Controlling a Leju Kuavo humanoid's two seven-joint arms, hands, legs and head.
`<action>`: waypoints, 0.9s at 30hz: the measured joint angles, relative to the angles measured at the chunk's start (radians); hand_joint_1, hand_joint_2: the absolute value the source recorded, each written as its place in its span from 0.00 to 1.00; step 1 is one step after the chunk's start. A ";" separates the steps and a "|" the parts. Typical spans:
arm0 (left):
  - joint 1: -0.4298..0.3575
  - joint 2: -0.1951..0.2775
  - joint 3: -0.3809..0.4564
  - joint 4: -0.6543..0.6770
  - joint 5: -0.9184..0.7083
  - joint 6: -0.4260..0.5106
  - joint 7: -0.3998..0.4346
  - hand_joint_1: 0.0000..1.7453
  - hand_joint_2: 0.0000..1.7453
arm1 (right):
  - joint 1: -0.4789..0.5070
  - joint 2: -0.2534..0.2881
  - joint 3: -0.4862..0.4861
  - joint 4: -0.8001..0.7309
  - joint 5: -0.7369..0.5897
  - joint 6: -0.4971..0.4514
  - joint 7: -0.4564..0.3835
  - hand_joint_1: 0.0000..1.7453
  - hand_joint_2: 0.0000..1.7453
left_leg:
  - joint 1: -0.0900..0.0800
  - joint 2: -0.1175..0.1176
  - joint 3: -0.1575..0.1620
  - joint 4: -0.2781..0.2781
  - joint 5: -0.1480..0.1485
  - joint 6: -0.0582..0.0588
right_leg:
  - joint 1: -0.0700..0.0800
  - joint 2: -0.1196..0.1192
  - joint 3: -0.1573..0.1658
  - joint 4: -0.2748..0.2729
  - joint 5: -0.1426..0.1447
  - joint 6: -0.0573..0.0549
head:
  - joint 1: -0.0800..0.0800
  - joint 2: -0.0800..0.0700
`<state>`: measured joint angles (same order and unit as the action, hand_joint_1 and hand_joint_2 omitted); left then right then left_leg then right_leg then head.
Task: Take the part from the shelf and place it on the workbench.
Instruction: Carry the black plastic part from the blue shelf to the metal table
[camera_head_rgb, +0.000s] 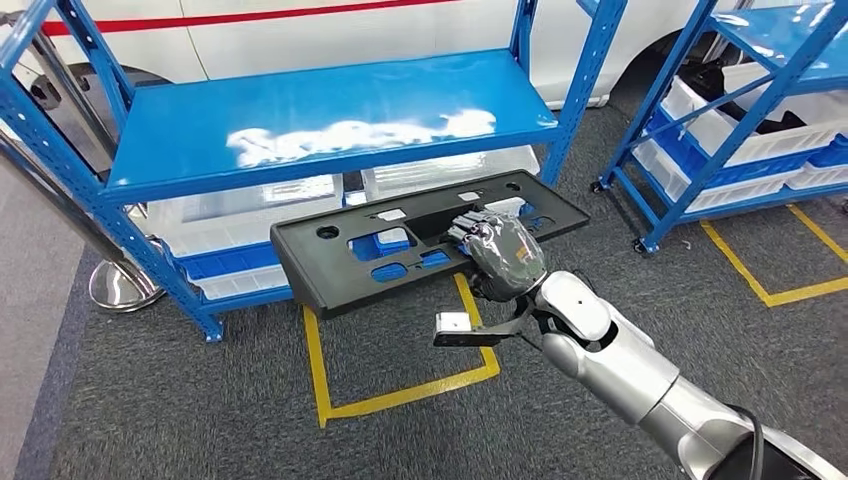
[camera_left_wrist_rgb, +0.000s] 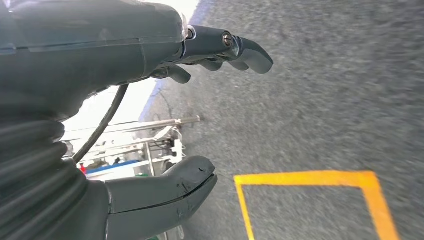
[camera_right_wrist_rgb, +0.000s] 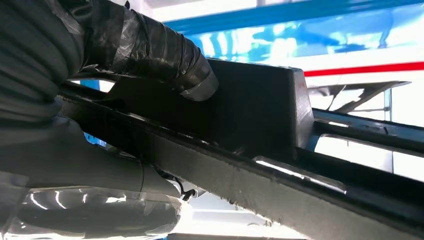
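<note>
One hand does the work: the right hand (camera_head_rgb: 497, 252) grips the long black plastic panel with cut-outs (camera_head_rgb: 400, 250) near its middle, likely for balance. Panel hangs in the air just in front of the blue steel shelf (camera_head_rgb: 330, 125), below its top deck, clear of the posts. Left hand (camera_left_wrist_rgb: 150, 100) open, holding nothing, over grey carpet (camera_left_wrist_rgb: 310, 100). Workbench not visible.

Yellow floor tape (camera_head_rgb: 400, 395) marks the grey carpet (camera_head_rgb: 150, 400); white bins (camera_head_rgb: 760, 140) fill a second blue rack (camera_head_rgb: 680, 150)
</note>
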<state>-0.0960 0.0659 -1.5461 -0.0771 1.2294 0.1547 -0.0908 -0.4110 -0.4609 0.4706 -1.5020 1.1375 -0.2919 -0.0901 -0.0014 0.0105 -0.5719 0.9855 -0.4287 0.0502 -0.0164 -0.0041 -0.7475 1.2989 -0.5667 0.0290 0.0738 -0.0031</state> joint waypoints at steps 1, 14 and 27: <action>0.000 0.000 0.000 0.000 -0.002 0.000 -0.001 0.00 1.00 | -0.002 0.003 0.004 0.002 0.000 0.002 0.003 1.00 1.00 | 0.000 0.000 -0.021 0.004 0.013 -0.001 | 0.000 0.000 0.010 0.032 0.010 0.001 | 0.000 0.000; 0.005 0.002 -0.001 0.000 -0.018 0.002 -0.009 0.00 1.00 | -0.051 0.036 0.027 0.013 0.000 0.014 0.017 1.00 1.00 | 0.004 -0.007 -0.160 0.201 -0.095 -0.066 | 0.005 -0.007 0.193 -0.285 0.092 -0.063 | -0.001 0.000; 0.003 0.001 -0.001 0.000 -0.008 0.003 -0.014 0.00 1.00 | -0.063 0.035 0.034 0.021 -0.005 0.009 0.011 1.00 1.00 | 0.005 -0.006 0.039 0.015 -0.045 -0.012 | 0.003 -0.002 0.062 -0.220 0.129 -0.010 | 0.000 0.000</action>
<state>-0.0931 0.0666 -1.5469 -0.0767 1.2213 0.1579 -0.1051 -0.4736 -0.4255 0.5043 -1.4812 1.1327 -0.2831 -0.0788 0.0039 0.0042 -0.5324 1.0006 -0.4738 0.0383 -0.0132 -0.0061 -0.6854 1.0792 -0.4373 0.0190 0.0738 -0.0031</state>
